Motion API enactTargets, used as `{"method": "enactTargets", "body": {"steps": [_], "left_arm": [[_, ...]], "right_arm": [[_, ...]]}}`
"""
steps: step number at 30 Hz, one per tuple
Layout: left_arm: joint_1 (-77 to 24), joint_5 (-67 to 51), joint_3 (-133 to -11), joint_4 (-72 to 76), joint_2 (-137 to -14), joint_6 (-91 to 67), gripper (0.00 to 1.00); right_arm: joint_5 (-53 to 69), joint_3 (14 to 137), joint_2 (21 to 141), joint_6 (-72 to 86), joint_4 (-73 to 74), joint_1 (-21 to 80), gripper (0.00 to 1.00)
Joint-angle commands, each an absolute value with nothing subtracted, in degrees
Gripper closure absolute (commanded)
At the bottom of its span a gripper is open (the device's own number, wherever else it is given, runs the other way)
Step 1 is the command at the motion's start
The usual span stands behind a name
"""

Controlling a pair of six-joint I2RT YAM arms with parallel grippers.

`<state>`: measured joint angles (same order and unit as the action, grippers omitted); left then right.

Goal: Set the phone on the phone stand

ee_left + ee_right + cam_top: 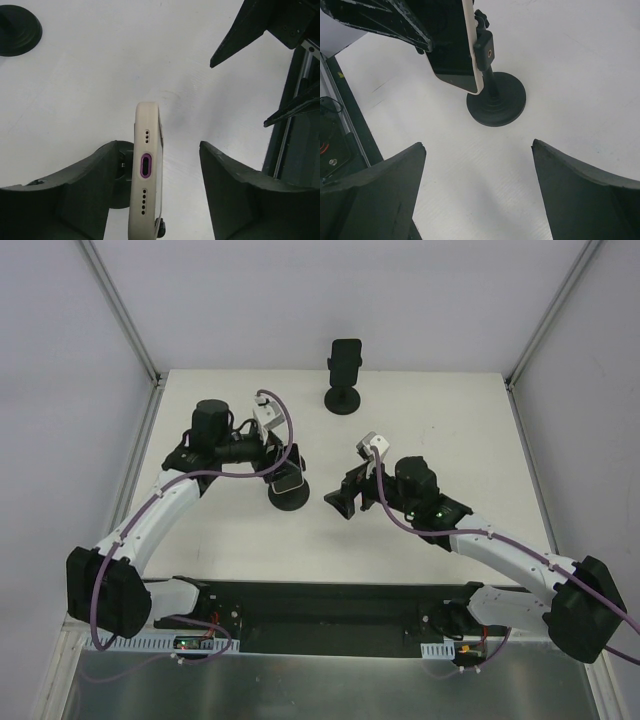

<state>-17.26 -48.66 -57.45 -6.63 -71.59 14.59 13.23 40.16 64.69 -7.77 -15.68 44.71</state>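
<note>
one phone (146, 175) in a smooth cream case stands upright on its edge, left of the middle of the white tabletop (440, 410). its back is against the bracket of the near phone stand (496, 100); whether it is fully seated i cannot tell. its lower edge shows a purple-rimmed port and rows of small holes. the left gripper (160, 147) straddles it with jaws spread. a clear gap shows on the screen side, contact on the stand side is unclear, and it has no clamp on the phone. the stand is matte black, with a round domed base, a thin stem and a small bracket. the right gripper (477, 145) hangs near, spread wide and holding nothing. well apart at the far edge, a second black stand (343, 397) carries a dark phone (346, 355).
</note>
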Motion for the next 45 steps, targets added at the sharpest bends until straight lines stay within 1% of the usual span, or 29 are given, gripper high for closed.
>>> {"method": "enactTargets", "body": {"steps": [1,3,5,7,8,9,10,12,14,15,16,19,22,23,24,25,26,27,29,31,32,35,37,39,41,43,45], "left_arm": [[-17.31,-44.33,-57.13,-5.1,-67.07,10.83,0.13],[-17.31,-41.24,-56.25,-5.1,-64.43,7.32,0.11],[-17.4,-35.79,-54.59,-5.1,-60.76,3.97,0.05],[-17.4,-30.08,-51.6,-5.19,-56.0,-4.52,0.05],[-17.4,-24.05,-48.63,-5.36,-52.07,-7.27,0.05],[-17.4,-20.69,-47.21,-7.28,-50.12,-13.65,0.06],[-17.4,-18.04,-45.89,-8.6,-48.27,-16.49,0.05],[-17.4,-15.13,-42.81,-12.9,-43.52,-22.55,0.1],[-17.4,-16.25,-38.88,-14.14,-40.01,-26.0,0.13],[-17.4,-17.13,-37.28,-14.85,-38.95,-30.19,0.17],[-17.49,-17.92,-35.61,-15.38,-38.07,-31.97,0.18],[-17.84,-19.69,-30.77,-15.38,-35.86,-34.19,0.23],[-19.33,-17.67,-29.36,-15.03,-34.98,-32.35,0.26],[-20.12,-17.75,-29.7,-12.85,-35.07,-30.69,0.27],[-21.0,-17.41,-29.88,-11.7,-35.24,-26.41,0.31],[-21.96,-16.79,-30.23,-10.73,-35.59,-24.28,0.4],[-22.76,-17.14,-31.02,-8.98,-36.9,-22.26,0.44],[-22.76,-18.1,-31.37,-7.92,-37.78,-18.76,0.48],[-22.76,-21.51,-33.82,-6.07,-41.2,-15.49,0.51],[-22.76,-22.41,-36.72,-5.8,-43.67,-12.31,0.5],[-22.76,-22.15,-39.7,-5.8,-45.51,-11.17,0.43],[-22.06,-20.13,-45.25,-6.59,-47.9,-7.22,0.41],[-20.75,-19.25,-49.11,-7.81,-49.73,-6.24,0.37],[-20.04,-22.56,-51.14,-8.17,-51.32,-4.5,0.36],[-19.86,-24.86,-54.74,-10.53,-54.48,-2.82,0.38],[-19.25,-28.01,-57.73,-12.56,-57.11,-0.54,0.46],[-18.64,-32.49,-58.97,-13.01,-58.44,2.97,0.48]], "right_arm": [[14.68,41.4,63.64,-8.52,-18.46,44.3,0.1],[14.68,41.22,63.46,-8.52,-18.54,44.03,0.1],[14.5,40.87,62.84,-8.44,-18.63,43.86,0.1],[14.41,40.43,62.32,-8.52,-18.9,43.68,0.1],[14.33,40.34,62.31,-8.44,-18.9,43.68,0.09],[14.33,40.34,62.4,-8.35,-18.98,43.51,0.09],[14.33,40.34,62.58,-8.26,-19.16,43.51,0.09],[14.33,40.25,62.58,-8.09,-19.42,43.42,0.09],[14.24,40.08,62.49,-7.91,-19.69,43.33,0.09],[14.06,39.99,62.49,-7.91,-19.86,43.42,0.09],[13.89,39.82,62.23,-7.91,-19.95,43.33,0.09],[13.01,39.11,61.35,-8.0,-20.13,43.24,0.09],[13.09,38.76,60.91,-7.47,-20.57,42.98,0.09],[13.97,38.93,61.08,-7.3,-20.74,42.98,0.09],[14.41,38.94,61.35,-7.12,-21.09,43.07,0.09],[14.85,39.11,61.96,-6.68,-21.35,42.98,0.09],[15.64,39.29,62.31,-6.59,-21.71,42.98,0.09],[15.91,39.37,62.92,-6.42,-21.97,42.98,0.09],[16.17,39.55,63.19,-6.42,-21.97,42.98,0.09],[16.17,39.29,63.02,-6.68,-21.88,42.98,0.09],[16.0,39.11,62.84,-6.94,-21.97,42.98,0.09],[15.91,38.76,62.23,-7.47,-21.88,42.89,0.08],[16.0,38.5,61.79,-7.65,-21.88,42.72,0.08],[16.08,38.32,61.44,-7.91,-21.97,42.54,0.08],[16.08,38.15,61.35,-8.09,-21.97,42.63,0.08],[16.17,37.97,61.08,-8.26,-21.88,42.45,0.08],[16.35,37.79,60.91,-8.44,-21.88,42.28,0.08]]}}
